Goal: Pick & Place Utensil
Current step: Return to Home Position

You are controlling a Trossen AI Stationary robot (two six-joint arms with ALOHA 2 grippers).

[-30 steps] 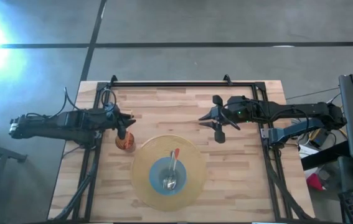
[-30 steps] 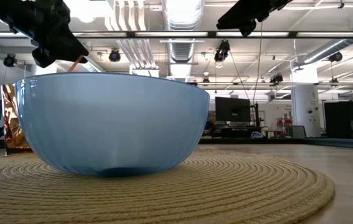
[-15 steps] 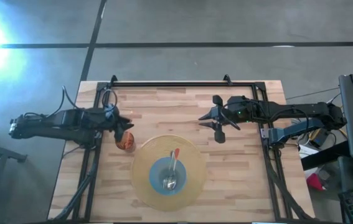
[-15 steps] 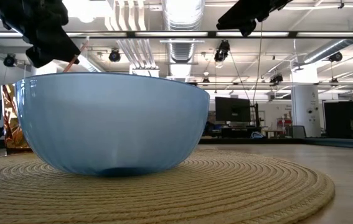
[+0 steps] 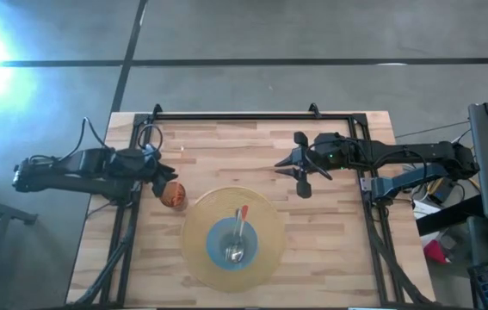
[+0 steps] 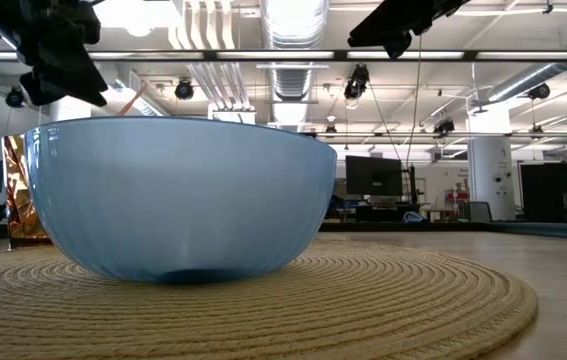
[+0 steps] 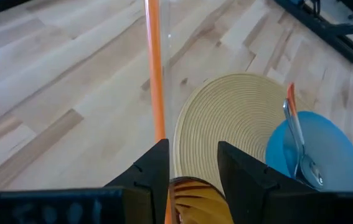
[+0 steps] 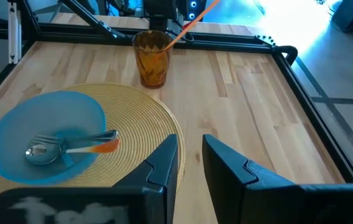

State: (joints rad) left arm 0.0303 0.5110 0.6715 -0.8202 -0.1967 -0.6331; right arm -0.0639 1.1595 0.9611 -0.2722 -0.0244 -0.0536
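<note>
left pincer (image 5: pixel 166 176): empty, hanging left of centre in the overhead frame, just up and left of the cup and above its height.
its fingers (image 7: pixel 151 177): dark and set apart with a clear gap. The straw rises just beside one of them and the other stands off it, so nothing is pinched.
straw (image 7: pixel 154 74): orange, standing tilted in the cup. Its top leans toward the upper right of the right wrist frame.
cup (image 5: pixel 173 196): ribbed, amber-brown and upright on bare wood just off the mat's upper-left edge in the overhead frame. I cannot tell whether it touches the edge.
mat (image 5: pixel 269 258): round, woven and straw-coloured, at lower centre of the overhead frame.
bowl (image 5: pixel 218 250): blue, sitting in the middle of the mat. It fills the left half of the low frame.
fork (image 8: pixel 92 136): silver, lying inside the bowl.
spoon (image 8: pixel 103 147): orange handle, lying in the bowl beside the fork.
right pincer (image 5: pixel 285 165): right of centre in the overhead frame, above bare wood up and right of the mat. Its fingers show a narrow gap and hold nothing.
table (image 5: pixel 330 250): pale wooden planks.
</note>
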